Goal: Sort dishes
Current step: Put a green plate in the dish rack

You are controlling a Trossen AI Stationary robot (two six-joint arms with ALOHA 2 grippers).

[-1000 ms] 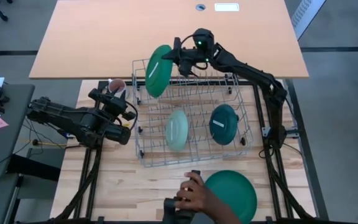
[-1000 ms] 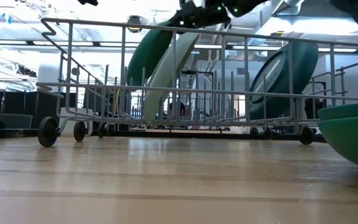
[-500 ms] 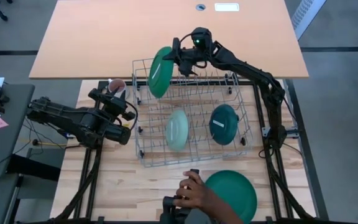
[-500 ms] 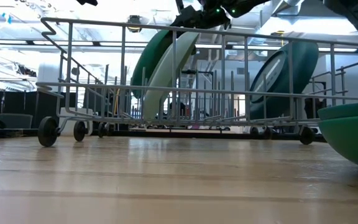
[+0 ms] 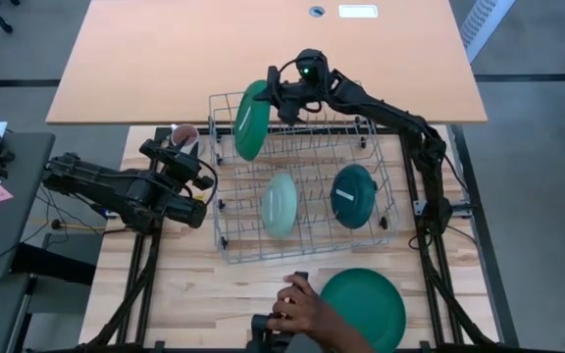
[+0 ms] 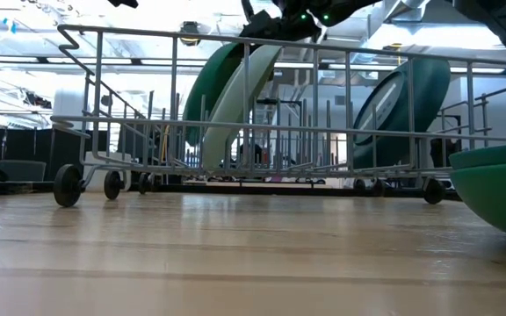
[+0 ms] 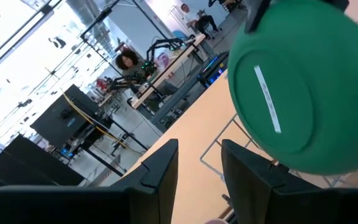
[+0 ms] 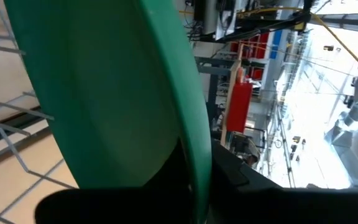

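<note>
My right gripper (image 5: pixel 277 96) is shut on a large dark green plate (image 5: pixel 250 120), held on edge over the far left corner of the wire dish rack (image 5: pixel 226 240). The plate also shows in the left wrist view (image 7: pixel 297 106) and the low view (image 6: pixel 202 88). A pale mint plate (image 5: pixel 280 203) and a smaller dark teal plate (image 5: pixel 352 196) stand on edge between the rack's tines. A second large green plate (image 5: pixel 363 305) lies flat on the table near its front edge. My left gripper (image 5: pixel 202 188) is open and empty, left of the rack. My right gripper pinches the plate's rim (image 8: pixel 194 163) between its two fingers, one finger on each face. The fingers come level from the table's right side, at the plate's upper right edge (image 5: pixel 266 98). The plate stands nearly upright; whether its lower edge touches the rack, I cannot tell.
A pinkish-white mug (image 5: pixel 184 134) stands left of the rack, by my left arm. A person's hand (image 5: pixel 303 305) holds a dark device at the table's front edge, next to the flat plate. An orange tabletop (image 5: pixel 165 59) lies beyond the rack.
My right gripper has gone a little toward the table's left edge with the large green plate, and the plate has tipped more upright, showing narrower from above. The person's hand has shifted slightly left.
</note>
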